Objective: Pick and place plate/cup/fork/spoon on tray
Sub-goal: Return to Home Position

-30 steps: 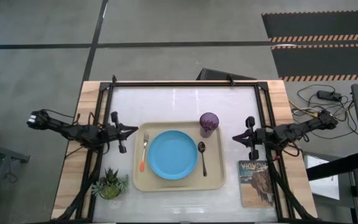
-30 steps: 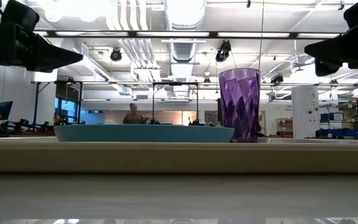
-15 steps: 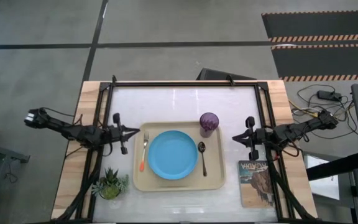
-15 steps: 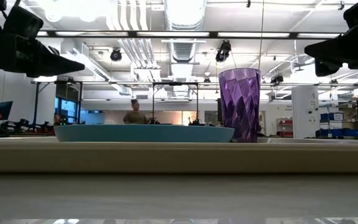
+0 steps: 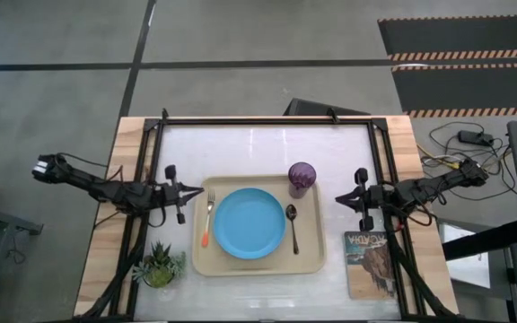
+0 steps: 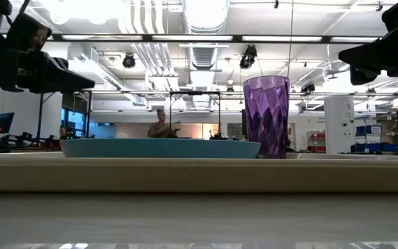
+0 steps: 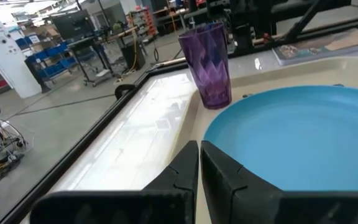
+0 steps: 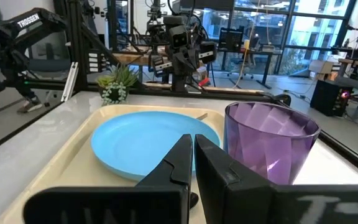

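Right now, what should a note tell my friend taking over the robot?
Left gripper: shut, empty, left of the large cream-beige rectangular tray.
Right gripper: shut, empty, off its right side.
On the tray: round light-blue plate in the middle, orange-handled silver fork left of it, slim dark spoon right of it, ribbed purple cup at the far right corner.
Done: all four placed.
Left: parking both arms.

High: overhead, far, straight down; whole white tabletop (image 5: 258, 152).
Low: tabletop level, hard against cream rectangular tray (image 6: 185, 176) rim, facing the room.
Left wrist: close, low, across round light-blue plate (image 7: 303, 137) toward ribbed translucent purple cup (image 7: 207, 62).
Right wrist: close, low, facing opposite way.
Shared: plate, cup in all four.
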{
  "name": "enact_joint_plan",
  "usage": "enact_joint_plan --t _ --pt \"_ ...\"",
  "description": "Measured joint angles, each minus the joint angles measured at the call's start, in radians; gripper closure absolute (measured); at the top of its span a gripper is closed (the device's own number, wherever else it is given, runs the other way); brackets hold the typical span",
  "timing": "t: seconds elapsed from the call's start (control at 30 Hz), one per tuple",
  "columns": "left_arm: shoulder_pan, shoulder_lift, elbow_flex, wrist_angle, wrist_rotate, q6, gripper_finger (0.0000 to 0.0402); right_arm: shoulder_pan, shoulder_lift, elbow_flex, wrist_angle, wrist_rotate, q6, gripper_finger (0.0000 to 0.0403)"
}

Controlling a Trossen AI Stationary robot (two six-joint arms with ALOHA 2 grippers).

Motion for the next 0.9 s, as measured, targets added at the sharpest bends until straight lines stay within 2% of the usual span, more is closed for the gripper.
enact_joint_plan --t 0.9 --pt "0.0 0.117 0.0 0.0 0.0 0.0 0.0402 0.0 0.0 0.0 0.0 0.0 0.0 0.0394"
